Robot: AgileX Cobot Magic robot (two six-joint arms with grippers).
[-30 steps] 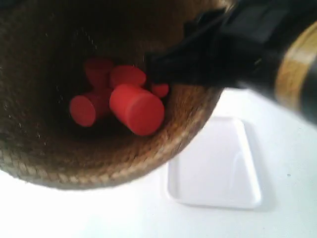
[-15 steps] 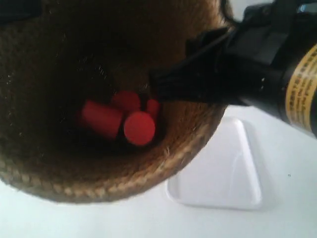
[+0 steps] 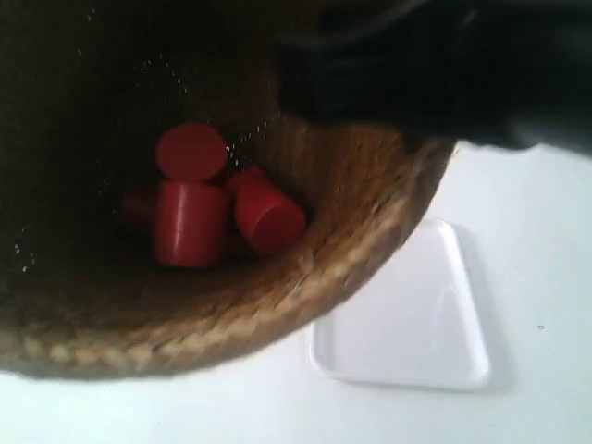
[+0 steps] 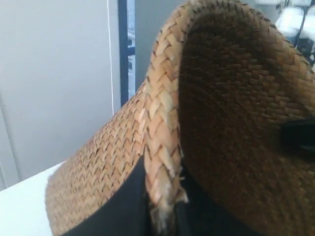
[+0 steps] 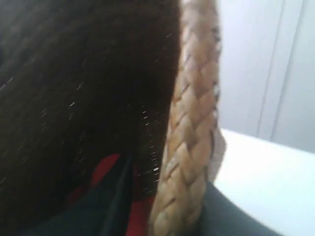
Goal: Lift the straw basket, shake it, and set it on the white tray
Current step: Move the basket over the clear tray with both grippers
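red plugs (image 3: 190, 222) have reshuffled inside the raised straw basket (image 3: 370, 217).

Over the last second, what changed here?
The red cylinders tumbled into a new jumble as the straw basket swung to fill more of the exterior view. The right gripper is clamped on its rim; the white tray stayed put.
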